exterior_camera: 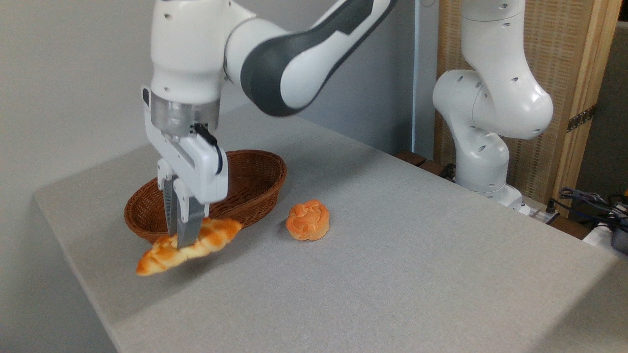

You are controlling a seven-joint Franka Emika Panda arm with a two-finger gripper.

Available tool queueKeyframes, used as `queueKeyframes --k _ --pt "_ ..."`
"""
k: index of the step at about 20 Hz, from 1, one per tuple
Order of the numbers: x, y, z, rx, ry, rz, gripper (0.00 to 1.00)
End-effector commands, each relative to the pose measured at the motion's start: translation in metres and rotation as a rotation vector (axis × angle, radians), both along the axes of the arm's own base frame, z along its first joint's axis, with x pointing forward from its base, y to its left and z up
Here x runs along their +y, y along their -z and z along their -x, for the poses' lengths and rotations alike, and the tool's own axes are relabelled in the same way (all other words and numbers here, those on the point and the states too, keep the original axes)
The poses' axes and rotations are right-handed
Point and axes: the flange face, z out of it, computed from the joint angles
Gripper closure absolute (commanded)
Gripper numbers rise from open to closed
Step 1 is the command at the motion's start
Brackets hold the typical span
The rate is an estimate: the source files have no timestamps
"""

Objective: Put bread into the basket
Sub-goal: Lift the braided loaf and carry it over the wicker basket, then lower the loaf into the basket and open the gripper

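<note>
The robot's white two-finger gripper (181,234) was closed across the middle of the long, braided, golden-orange bread (189,246), which hung clear of the grey cloth-covered table (392,255), tilted with its left tip lower, in front of the near wall of the oval, reddish-brown woven wicker basket (265,184). The chief risk appeared to be clearance: the loaf seemed to sit at about the height of the thick rim, so a move toward the basket without further lift could catch the raised right end on the wicker, twisting the loaf in the narrow fingers or pushing the basket along the table. The pinch at mid-length also left both ends free to swing, so the loaf might pivot or slip. The visible part of the basket's interior held nothing; the rest was hidden behind the gripper. A small round orange knotted bun (307,220) lay on the table, apart from the basket, to its right.
</note>
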Motion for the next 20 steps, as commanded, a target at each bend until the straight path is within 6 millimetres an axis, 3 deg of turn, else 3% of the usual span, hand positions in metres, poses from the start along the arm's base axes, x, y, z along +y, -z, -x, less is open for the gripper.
queueKeyframes --k 1,5,6,8,9,10,11,12,13,20 --pt "-0.036 -0.046 0.027 0.056 -0.062 0.041 0.79" --pt "-0.110 -0.047 0.052 0.118 -0.082 0.065 0.76" --pt "-0.132 -0.043 0.058 0.133 -0.076 0.067 0.64" --pt "-0.164 -0.032 0.068 0.157 -0.047 0.064 0.57" --pt "-0.172 -0.029 0.071 0.162 -0.030 0.061 0.43" --pt "-0.176 -0.029 0.073 0.158 -0.020 0.051 0.28" --pt "-0.177 -0.027 0.074 0.156 -0.011 0.036 0.22" --pt "-0.180 -0.026 0.074 0.148 0.004 0.024 0.06" --pt "-0.179 -0.024 0.072 0.142 0.008 0.013 0.00" --pt "-0.177 -0.023 0.070 0.138 0.009 0.010 0.00"
